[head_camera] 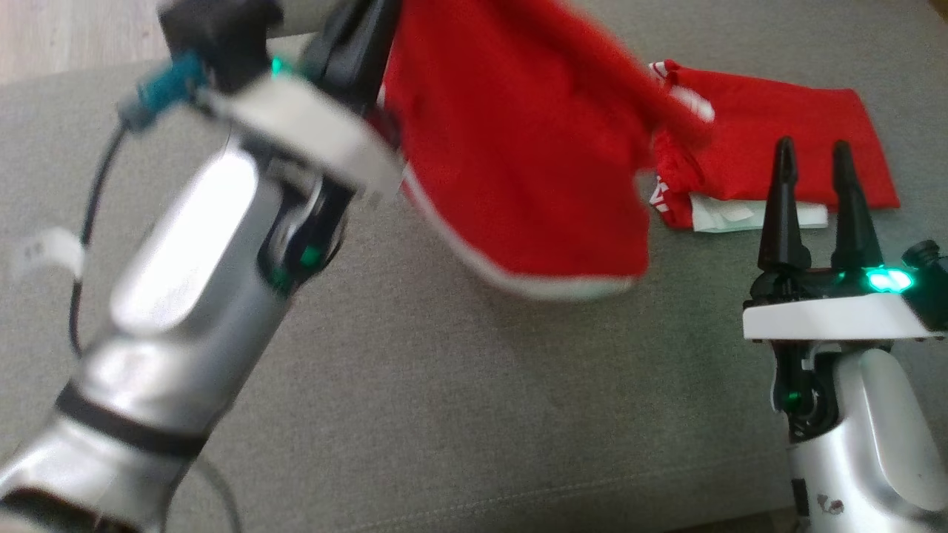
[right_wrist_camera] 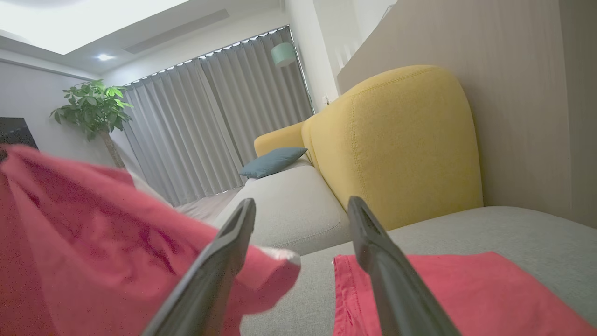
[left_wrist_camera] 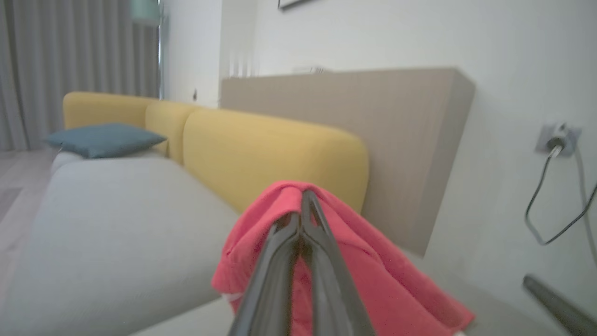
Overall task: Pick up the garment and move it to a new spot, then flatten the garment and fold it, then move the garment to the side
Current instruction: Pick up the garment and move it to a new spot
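Note:
The garment [head_camera: 518,148] is red cloth with a white hem. My left gripper [head_camera: 370,37] is shut on its upper edge and holds that part raised above the grey seat, blurred by motion. In the left wrist view the cloth [left_wrist_camera: 373,270] drapes over the closed left gripper [left_wrist_camera: 303,205]. Another red garment lies flat on the seat at the right, a white label [head_camera: 740,215] showing at its near edge. My right gripper [head_camera: 812,148] stands open just in front of that flat garment, nothing between its fingers. The right gripper [right_wrist_camera: 302,205] has hanging cloth [right_wrist_camera: 93,233] on its left.
The grey sofa seat [head_camera: 444,414] spreads wide in front, its front edge near the bottom. A yellow backrest [left_wrist_camera: 270,149] and a blue cushion [left_wrist_camera: 102,137] lie beyond. A wall socket with a dangling cable [left_wrist_camera: 557,140] is to the right. Wooden floor [head_camera: 67,29] shows far left.

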